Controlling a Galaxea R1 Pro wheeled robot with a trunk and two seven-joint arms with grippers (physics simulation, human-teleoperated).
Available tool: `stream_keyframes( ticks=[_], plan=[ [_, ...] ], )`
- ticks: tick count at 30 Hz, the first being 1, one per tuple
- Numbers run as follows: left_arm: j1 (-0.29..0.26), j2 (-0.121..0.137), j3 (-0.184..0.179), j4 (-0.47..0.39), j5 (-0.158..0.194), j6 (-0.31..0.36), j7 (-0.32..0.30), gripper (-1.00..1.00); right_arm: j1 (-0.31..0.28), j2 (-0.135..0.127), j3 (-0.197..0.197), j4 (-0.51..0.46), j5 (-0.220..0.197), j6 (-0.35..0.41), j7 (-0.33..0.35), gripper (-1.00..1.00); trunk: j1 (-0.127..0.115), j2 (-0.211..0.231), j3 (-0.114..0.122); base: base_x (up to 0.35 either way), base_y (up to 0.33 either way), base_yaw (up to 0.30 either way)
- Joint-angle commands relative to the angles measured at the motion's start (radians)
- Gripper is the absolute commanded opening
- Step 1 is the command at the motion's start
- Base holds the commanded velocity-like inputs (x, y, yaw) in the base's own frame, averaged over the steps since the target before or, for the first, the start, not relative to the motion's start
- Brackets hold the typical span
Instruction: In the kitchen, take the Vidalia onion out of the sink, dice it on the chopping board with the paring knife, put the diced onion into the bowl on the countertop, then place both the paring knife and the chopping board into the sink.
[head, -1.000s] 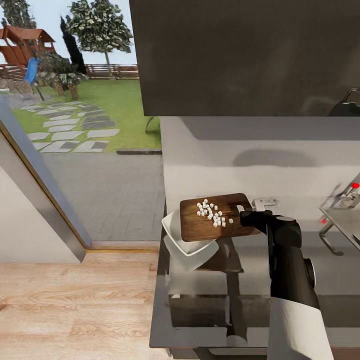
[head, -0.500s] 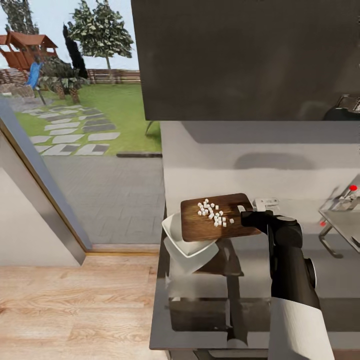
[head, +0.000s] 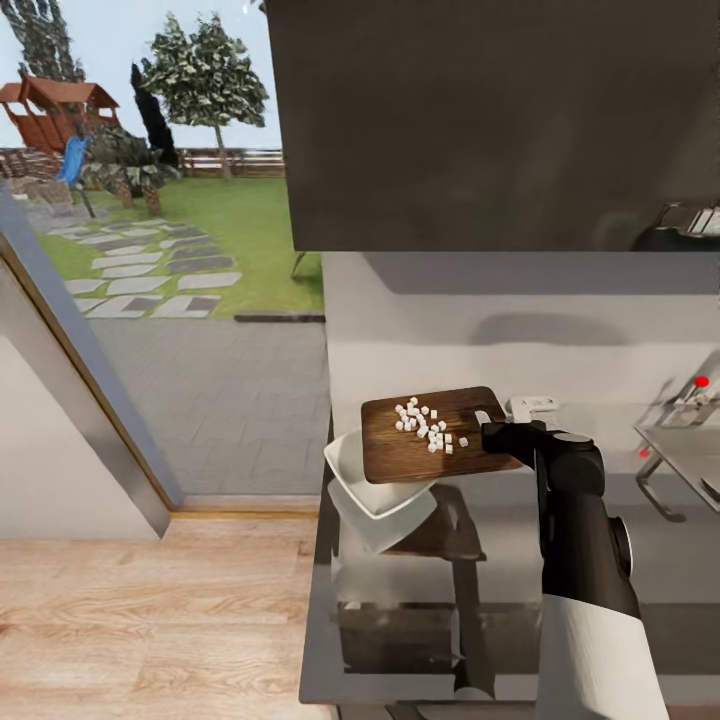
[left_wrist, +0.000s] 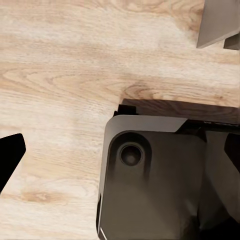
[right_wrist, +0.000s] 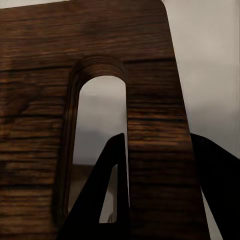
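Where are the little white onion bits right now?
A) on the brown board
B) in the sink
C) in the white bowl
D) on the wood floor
A: the onion bits lie in a small heap on top of the brown board, which the right gripper holds by its handle end over the white bowl.

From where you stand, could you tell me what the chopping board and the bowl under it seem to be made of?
The chopping board looks like dark brown wood with a matt finish: grain lines run along it. The bowl looks like glazed white ceramic, smooth and glossy, though plastic cannot be ruled out.
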Motion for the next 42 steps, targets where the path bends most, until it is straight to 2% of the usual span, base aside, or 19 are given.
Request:
stream_keyframes(
  ticks=[1, 24, 30, 42],
  plan=[
    [0.0, 0.001, -0.009, -0.001, 0.009, 0.001, 0.006, 1.0, -0.001, 0.001, -0.002, -0.001, 0.01, 0.002, 0.01, -1.0, 0.001, -0.002, 0.0, 0.0, 0.0, 0.0],
    [0.0, 0.001, -0.009, -0.001, 0.01, 0.001, 0.006, 1.0, -0.001, 0.0, 0.003, 0.0, 0.015, 0.002, 0.008, -1.0, 0.001, -0.002, 0.029, 0.0, 0.0, 0.0],
    [0.0, 0.001, -0.009, -0.001, 0.009, 0.001, 0.006, 1.0, -0.001, 0.001, 0.001, 0.0, 0.068, 0.001, -0.021, -1.0, 0.001, -0.002, 0.029, 0.0, 0.0, 0.0],
    [0.0, 0.001, -0.009, -0.001, 0.01, 0.001, 0.006, 1.0, -0.001, 0.001, 0.012, 0.0, 0.079, 0.002, -0.027, -1.0, 0.001, -0.002, 0.029, 0.0, 0.0, 0.0]
  ],
)
